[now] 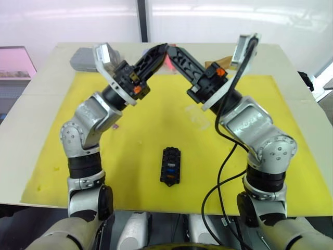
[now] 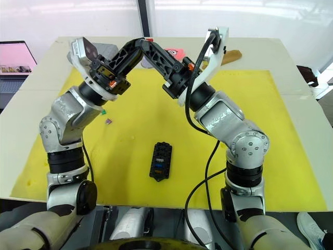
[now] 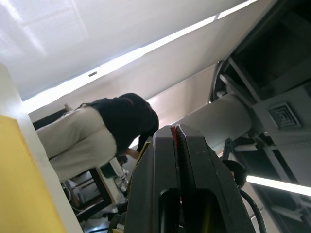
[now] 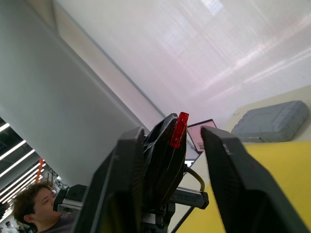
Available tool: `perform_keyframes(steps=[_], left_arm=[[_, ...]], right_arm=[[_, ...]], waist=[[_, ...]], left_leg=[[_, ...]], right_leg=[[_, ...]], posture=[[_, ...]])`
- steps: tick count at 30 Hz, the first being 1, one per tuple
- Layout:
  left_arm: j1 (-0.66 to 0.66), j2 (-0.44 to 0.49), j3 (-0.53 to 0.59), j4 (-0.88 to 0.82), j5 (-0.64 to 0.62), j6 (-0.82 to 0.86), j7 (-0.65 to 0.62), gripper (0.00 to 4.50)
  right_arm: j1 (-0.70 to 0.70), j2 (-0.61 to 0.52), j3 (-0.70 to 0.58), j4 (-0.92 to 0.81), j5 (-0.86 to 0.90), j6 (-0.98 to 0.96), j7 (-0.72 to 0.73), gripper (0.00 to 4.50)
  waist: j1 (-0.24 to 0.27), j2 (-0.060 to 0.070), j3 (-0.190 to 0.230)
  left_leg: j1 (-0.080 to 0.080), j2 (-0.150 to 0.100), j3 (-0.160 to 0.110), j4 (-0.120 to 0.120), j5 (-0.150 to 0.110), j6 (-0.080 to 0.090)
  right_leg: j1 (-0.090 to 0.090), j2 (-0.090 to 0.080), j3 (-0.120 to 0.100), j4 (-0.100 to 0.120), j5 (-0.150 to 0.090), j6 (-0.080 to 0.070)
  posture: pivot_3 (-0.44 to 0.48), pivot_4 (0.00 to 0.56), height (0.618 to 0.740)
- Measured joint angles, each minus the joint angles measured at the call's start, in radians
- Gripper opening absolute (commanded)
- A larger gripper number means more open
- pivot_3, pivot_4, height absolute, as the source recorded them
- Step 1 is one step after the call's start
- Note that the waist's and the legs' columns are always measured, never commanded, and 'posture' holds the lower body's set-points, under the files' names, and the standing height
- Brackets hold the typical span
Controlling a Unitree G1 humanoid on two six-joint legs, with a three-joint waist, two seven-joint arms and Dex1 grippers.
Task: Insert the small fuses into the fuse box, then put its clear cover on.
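Right wrist view: a red fuse (image 4: 179, 129) is pinched in the closed left gripper (image 4: 165, 145), between the open right gripper's (image 4: 187, 160) fingers, raised well beyond the fuse box (image 1: 170, 165); a mistimed handover could drop it.

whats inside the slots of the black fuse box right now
The fuse box on the yellow mat has a whitish-grey fuse, a blue one and an orange one seated in its middle slots. The other slots look dark; whether they are empty cannot be told.

Silver jointed arms, black end effectors, black cables.
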Motion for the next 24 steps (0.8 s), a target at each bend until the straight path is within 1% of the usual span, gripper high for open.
perform_keyframes(steps=[1, 2, 9, 11, 14, 15, 16, 17, 19, 21, 22, 24], left_arm=[[0.000, 0.001, -0.001, 0.000, 0.000, 0.000, -0.002, 0.00], [-0.001, 0.002, 0.000, -0.001, -0.002, -0.002, -0.010, 0.00], [0.000, 0.006, -0.007, -0.001, -0.003, -0.008, -0.017, 0.00], [0.000, 0.027, -0.018, -0.001, -0.003, -0.007, -0.024, 0.00], [0.003, 0.055, -0.023, 0.011, -0.004, 0.006, -0.035, 0.88], [0.008, 0.080, -0.024, 0.023, -0.004, 0.023, -0.048, 1.48], [0.016, 0.114, -0.025, 0.031, -0.003, 0.041, -0.066, 1.91], [0.027, 0.166, -0.025, 0.043, 0.000, 0.068, -0.091, 2.52], [0.040, 0.279, -0.022, 0.077, 0.012, 0.126, -0.161, 3.50], [0.042, 0.382, -0.023, 0.100, 0.063, 0.189, -0.264, 4.47], [0.042, 0.445, -0.027, 0.104, 0.118, 0.223, -0.342, 4.47], [0.041, 0.539, -0.034, 0.104, 0.230, 0.260, -0.490, 4.47]], right_arm=[[0.000, 0.000, 0.000, 0.000, 0.000, -0.001, 0.001, 0.30], [0.004, 0.000, -0.001, 0.000, -0.001, -0.003, 0.002, 0.03], [0.005, 0.000, -0.001, -0.001, -0.001, -0.007, 0.002, 0.03], [0.006, -0.001, 0.000, -0.001, -0.001, -0.007, 0.002, 0.03], [0.008, -0.004, -0.001, -0.001, -0.001, -0.006, 0.004, 0.00], [0.007, -0.011, -0.001, -0.002, 0.001, -0.006, 0.007, 0.00], [0.007, -0.018, -0.002, -0.004, 0.006, -0.006, 0.008, 0.00], [0.007, -0.034, -0.005, -0.005, 0.016, -0.003, 0.012, 0.00], [0.008, -0.078, -0.023, -0.006, 0.040, 0.010, 0.021, 0.00], [0.008, -0.132, -0.040, -0.004, 0.074, 0.030, 0.036, 0.00], [0.007, -0.179, -0.043, 0.000, 0.099, 0.055, 0.055, 0.00], [0.007, -0.263, -0.048, 0.010, 0.140, 0.104, 0.089, 0.00]], waist=[[0.000, 0.000, 0.000], [0.000, 0.000, 0.000], [0.000, 0.000, 0.000], [0.000, 0.000, 0.000], [-0.001, 0.000, 0.000], [-0.001, 0.000, 0.000], [-0.003, 0.000, 0.000], [-0.004, 0.000, 0.000], [-0.004, 0.001, 0.001], [-0.003, 0.001, 0.001], [-0.004, 0.002, 0.001], [-0.002, 0.002, 0.001]], left_leg=[[0.000, 0.000, 0.000, 0.000, 0.000, 0.000], [0.000, 0.000, 0.000, 0.000, 0.000, 0.000], [0.000, 0.000, 0.000, 0.000, 0.000, 0.000], [0.000, 0.000, 0.000, 0.000, 0.000, 0.000], [0.000, 0.000, 0.000, 0.000, 0.000, 0.000], [0.000, 0.000, 0.000, -0.001, 0.000, 0.000], [0.000, 0.000, 0.000, -0.001, 0.000, 0.000], [0.000, 0.001, 0.000, -0.002, 0.000, 0.000], [0.000, 0.001, -0.001, -0.002, 0.000, 0.000], [0.000, 0.000, -0.001, -0.003, 0.000, 0.000], [0.000, -0.001, -0.001, -0.004, 0.000, 0.000], [0.000, -0.001, -0.001, -0.005, 0.000, 0.000]], right_leg=[[0.000, 0.000, 0.000, 0.000, 0.000, 0.000], [0.000, 0.000, 0.000, 0.000, 0.000, 0.000], [0.000, 0.000, 0.000, -0.001, 0.000, 0.000], [0.000, 0.000, 0.000, -0.001, 0.000, 0.000], [0.000, 0.000, 0.000, -0.001, 0.000, 0.000], [0.000, 0.000, 0.000, -0.001, 0.000, 0.000], [0.000, 0.001, 0.000, -0.001, 0.000, 0.000], [-0.001, 0.002, 0.001, -0.001, 0.000, 0.000], [-0.002, 0.003, 0.001, -0.001, 0.000, 0.000], [-0.002, 0.004, 0.002, -0.002, 0.000, 0.000], [-0.002, 0.004, 0.002, -0.002, 0.000, 0.000], [-0.001, 0.004, 0.002, -0.003, 0.000, 0.000]], posture=[[0.000, 0.150, 0.740], [0.000, 0.150, 0.740], [0.000, 0.150, 0.740], [0.000, 0.150, 0.740], [0.000, 0.150, 0.740], [0.000, 0.150, 0.740], [0.000, 0.150, 0.740], [0.000, 0.150, 0.740], [0.000, 0.150, 0.740], [0.000, 0.150, 0.740], [0.000, 0.150, 0.740], [0.000, 0.150, 0.740]])
